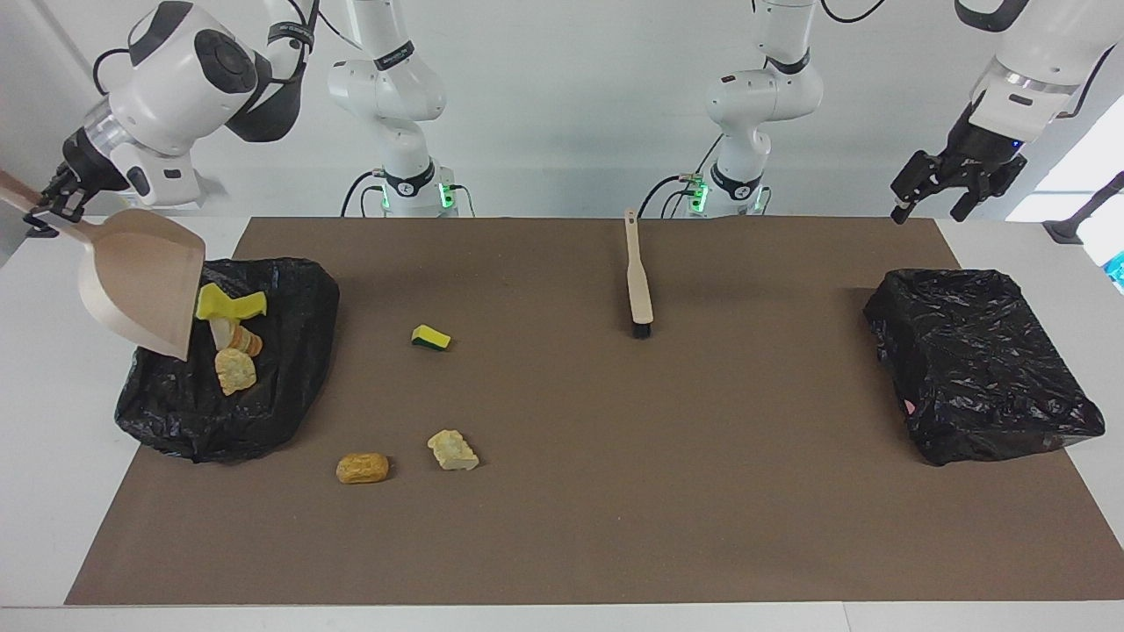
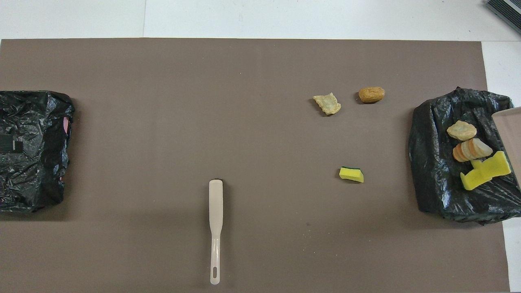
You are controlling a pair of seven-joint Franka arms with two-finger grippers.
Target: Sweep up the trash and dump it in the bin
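A brown mat (image 1: 615, 491) covered most of the white table. The right gripper (image 1: 54, 204), raised over the table's edge at the right arm's end, was clamped on the handle of a beige dustpan (image 1: 140, 285), which hung tilted with its mouth down over a black bin bag (image 1: 263, 404) lying at that end of the mat.

Four pieces of trash lay on the bag: two yellow sponge pieces (image 1: 230, 304) together just under the pan's lip, a tan and orange chunk (image 1: 235, 335) beside them, and a cream chunk (image 1: 234, 370) a little farther from the robots.

Three pieces lay on the bare mat. A yellow-green sponge (image 1: 430, 337) sat beside the bag, toward the mat's middle. An orange chunk (image 1: 362, 468) and a pale chunk (image 1: 453, 449) lay close together nearer the mat's edge farthest from the robots.

A beige brush (image 1: 637, 279) lay flat near the mat's edge closest to the robots, bristles pointing away from them.

The left gripper (image 1: 931, 195) hung high with fingers spread, holding nothing, over the mat's corner at the left arm's end, above a second black bag (image 1: 983, 369).
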